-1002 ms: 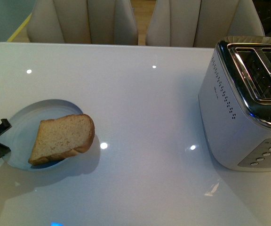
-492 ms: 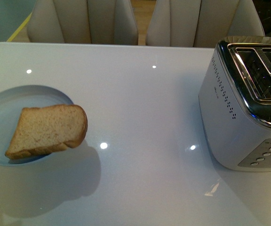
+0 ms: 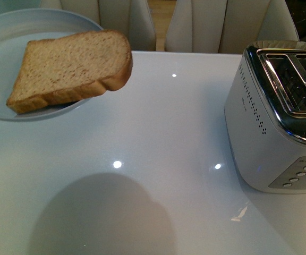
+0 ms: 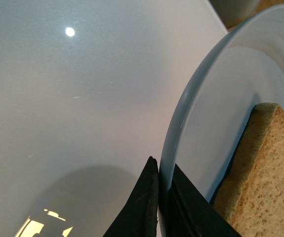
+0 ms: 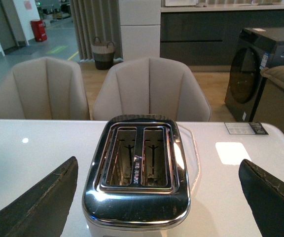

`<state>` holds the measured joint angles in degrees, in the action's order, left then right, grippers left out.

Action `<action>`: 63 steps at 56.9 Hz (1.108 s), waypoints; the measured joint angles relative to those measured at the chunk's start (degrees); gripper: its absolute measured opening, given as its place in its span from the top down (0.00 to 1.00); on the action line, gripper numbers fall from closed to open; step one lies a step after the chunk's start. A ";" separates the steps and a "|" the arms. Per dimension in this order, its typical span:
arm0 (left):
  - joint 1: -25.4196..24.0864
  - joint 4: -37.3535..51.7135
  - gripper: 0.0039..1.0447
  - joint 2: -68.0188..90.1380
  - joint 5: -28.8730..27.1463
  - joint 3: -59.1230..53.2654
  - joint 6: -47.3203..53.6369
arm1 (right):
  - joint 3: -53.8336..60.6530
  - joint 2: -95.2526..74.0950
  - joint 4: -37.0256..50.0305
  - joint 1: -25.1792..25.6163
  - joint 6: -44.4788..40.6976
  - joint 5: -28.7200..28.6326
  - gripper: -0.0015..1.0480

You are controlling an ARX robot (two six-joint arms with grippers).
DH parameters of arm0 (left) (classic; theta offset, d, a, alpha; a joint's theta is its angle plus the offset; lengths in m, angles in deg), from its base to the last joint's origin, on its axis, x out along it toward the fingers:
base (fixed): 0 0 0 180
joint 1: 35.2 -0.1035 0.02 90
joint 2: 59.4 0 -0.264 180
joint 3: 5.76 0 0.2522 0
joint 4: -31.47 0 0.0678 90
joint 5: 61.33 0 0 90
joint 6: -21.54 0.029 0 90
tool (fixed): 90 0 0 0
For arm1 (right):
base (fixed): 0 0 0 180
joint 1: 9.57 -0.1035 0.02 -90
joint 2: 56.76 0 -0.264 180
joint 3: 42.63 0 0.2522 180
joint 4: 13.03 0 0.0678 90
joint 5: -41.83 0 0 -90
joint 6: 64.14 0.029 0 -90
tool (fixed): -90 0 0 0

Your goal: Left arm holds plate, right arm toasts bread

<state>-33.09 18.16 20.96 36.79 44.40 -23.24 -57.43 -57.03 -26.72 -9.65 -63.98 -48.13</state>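
Left wrist view only: left hand [image 4: 159, 197] pinching the plate [image 4: 181, 123] rim. Front view — plate aloft at the worktop's [image 3: 169, 133] far left corner, bread [image 3: 70, 66] overhanging its rim. Right hand [image 5: 158, 163] spread above toaster [image 5: 137, 173], right edge; open worktop between.

In the front view, the plate [image 3: 4, 37] ran off the upper left, the toaster [image 3: 254, 133] off the right edge, and the bread [image 3: 73, 64] covered the plate's middle.
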 joint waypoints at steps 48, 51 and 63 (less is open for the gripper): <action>29.22 -11.06 0.97 -1.66 -10.25 13.07 -17.99 | 0.00 0.00 0.00 0.00 -0.02 0.00 0.09; 29.35 -11.06 0.97 -1.88 -10.27 13.07 -18.21 | 0.00 0.00 0.00 0.00 -0.02 0.00 0.09; 29.40 -11.06 0.97 -2.05 -10.29 13.07 -18.58 | 0.00 0.00 0.00 0.00 0.00 0.00 0.09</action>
<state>-3.69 7.10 18.91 26.50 57.47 -41.82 -57.43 -57.03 -26.72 -9.65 -63.98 -48.13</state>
